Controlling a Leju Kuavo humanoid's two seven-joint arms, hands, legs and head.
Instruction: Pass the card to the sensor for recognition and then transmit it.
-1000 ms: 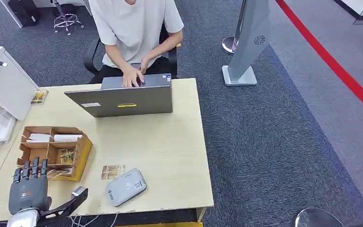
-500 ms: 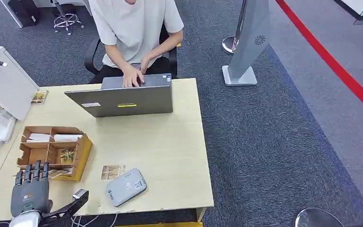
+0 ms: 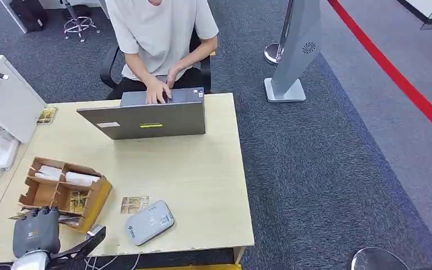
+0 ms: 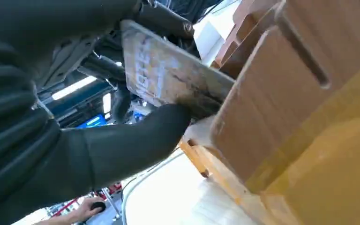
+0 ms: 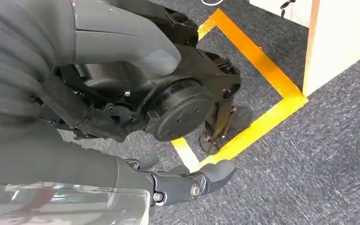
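At the counter's (image 3: 202,169) near left corner, the left hand (image 3: 36,232) reaches into the cardboard box (image 3: 93,197), which sits tilted, skewed to the counter edge. From the left wrist view, the thumb (image 4: 136,140) and dark fingers pinch a worn card (image 4: 168,79) at the box wall; the card's far end seems tucked into the box, though the close view makes that hard to judge. Just right of the box, another card (image 3: 134,203) lies flat, touching the grey sensor (image 3: 149,222) near the front edge. Farther back stands a laptop (image 3: 146,119), with a seated person (image 3: 160,34) typing behind it. One more card (image 3: 47,115) lies at the far left corner. Over grey carpet with yellow tape (image 5: 258,70), the right hand (image 5: 187,180) hangs with its fingers loosely curled around nothing.
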